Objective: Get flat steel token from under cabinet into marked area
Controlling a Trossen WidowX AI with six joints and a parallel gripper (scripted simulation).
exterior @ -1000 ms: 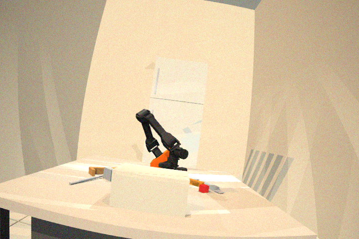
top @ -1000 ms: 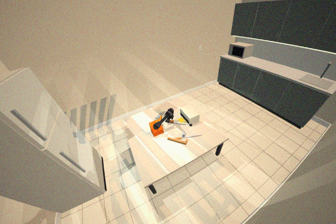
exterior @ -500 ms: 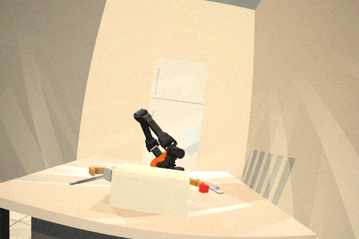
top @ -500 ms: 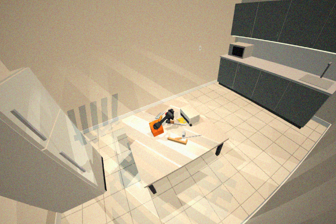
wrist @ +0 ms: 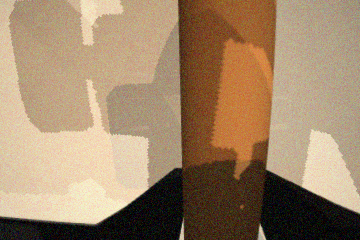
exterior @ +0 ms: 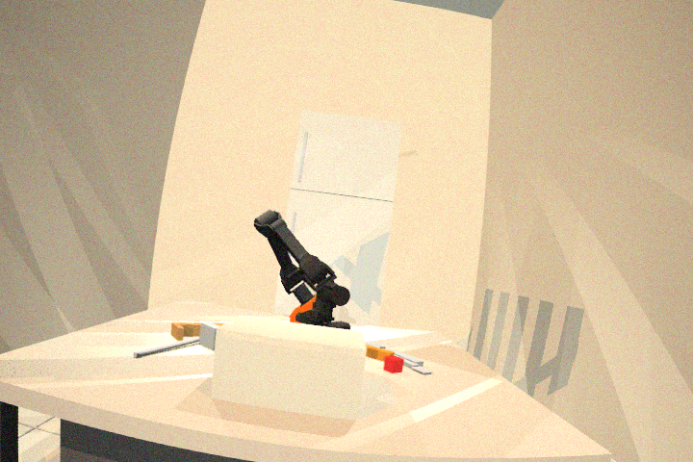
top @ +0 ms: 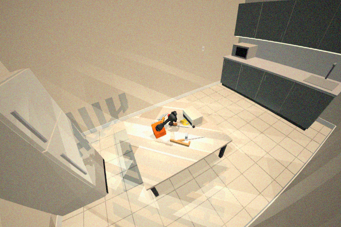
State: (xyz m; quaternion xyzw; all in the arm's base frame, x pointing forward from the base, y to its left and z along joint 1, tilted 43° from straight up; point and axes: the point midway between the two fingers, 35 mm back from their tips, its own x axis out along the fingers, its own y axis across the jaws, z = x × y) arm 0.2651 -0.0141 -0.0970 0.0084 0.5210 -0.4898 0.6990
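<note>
The tool [top: 172, 124] [wrist: 217, 177] is pinching an orange-brown handle [top: 175, 124] [wrist: 228, 100], from which a thin rod reaches out above or along the surface [top: 171, 160] [exterior: 102, 359]. Just beyond the tool lies the yellow patch [top: 183, 122], then the pale cabinet [top: 194, 115] [exterior: 287, 370]. Where the steel token lies, I cannot tell. Farther off to one side of the tool is a wooden mallet-like thing [top: 179, 142] [exterior: 177, 330].

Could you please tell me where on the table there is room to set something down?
The broad stretch of table between the orange L-shaped piece and the near edge looks bare. It is crowded between the orange base and the cabinet, where the gripper holds a brown-handled tool.
</note>
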